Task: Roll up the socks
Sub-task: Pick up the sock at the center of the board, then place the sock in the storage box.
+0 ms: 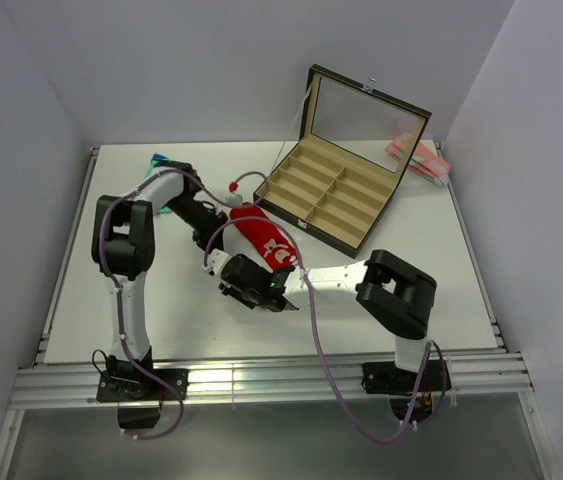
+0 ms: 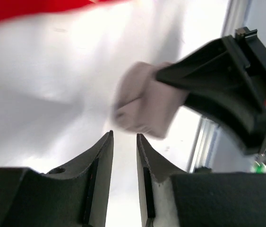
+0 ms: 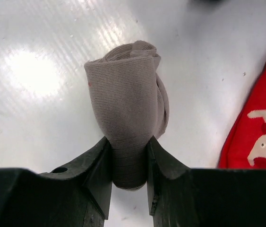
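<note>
Red fabric is lying flat near the middle of the desk (image 1: 441, 290): 1 red sock (image 1: 266, 238) with a white emblem, sitting just beside the front wall of the open compartment box (image 1: 311, 232). The right gripper (image 3: 128, 141) is clamping a rolled grey-beige bundle (image 3: 125, 90) between its 2 fingers, a little nearer the desk's front edge than the sock. The left gripper (image 2: 124, 137) is hovering close by, its fingers gripping nothing and standing a narrow gap apart. A teal sock (image 1: 158, 158) is lying at the far left corner.
</note>
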### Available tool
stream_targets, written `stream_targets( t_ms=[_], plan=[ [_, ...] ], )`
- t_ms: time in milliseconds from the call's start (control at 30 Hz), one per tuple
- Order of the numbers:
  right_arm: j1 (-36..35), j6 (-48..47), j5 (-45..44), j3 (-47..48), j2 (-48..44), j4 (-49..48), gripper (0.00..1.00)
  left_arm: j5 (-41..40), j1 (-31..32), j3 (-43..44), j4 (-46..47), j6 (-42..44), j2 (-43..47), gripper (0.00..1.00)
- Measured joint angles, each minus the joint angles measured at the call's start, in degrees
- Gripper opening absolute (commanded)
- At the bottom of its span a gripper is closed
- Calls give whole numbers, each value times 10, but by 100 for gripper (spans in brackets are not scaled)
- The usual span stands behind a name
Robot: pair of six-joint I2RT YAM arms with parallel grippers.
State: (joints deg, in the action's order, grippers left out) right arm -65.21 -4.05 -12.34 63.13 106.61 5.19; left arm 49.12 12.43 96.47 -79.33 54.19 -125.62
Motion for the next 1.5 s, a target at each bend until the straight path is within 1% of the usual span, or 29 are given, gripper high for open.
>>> stream_targets(
  t_ms=[167,267,467,600,733,833,933,1067,1267,1500],
  plan=[
    [24,16,50,-14,-38,15,0,10,-45,44,15,-17,23,28],
    [48,22,75,-14,-64,19,0,13,-62,63,20,-30,38,27],
    [121,26,98,-12,-126,33,0,25,-76,71,22,-43,78,27],
    [166,18,95,-4,-151,53,0,28,-77,71,22,-44,99,27],
    [206,1,63,11,-178,78,0,31,-78,70,22,-44,108,27],
    [240,-24,8,29,-195,83,0,32,-81,66,22,-44,115,26],
    [288,-57,-56,37,-207,67,0,36,-83,62,21,-44,125,26],
    [351,-107,-117,37,-204,31,0,37,-86,60,22,-44,132,26],
    [416,-212,-192,36,-165,-60,0,40,-96,59,22,-43,136,26],
    [453,-309,-221,53,-76,-130,0,40,-104,59,22,-42,143,26]
  ],
)
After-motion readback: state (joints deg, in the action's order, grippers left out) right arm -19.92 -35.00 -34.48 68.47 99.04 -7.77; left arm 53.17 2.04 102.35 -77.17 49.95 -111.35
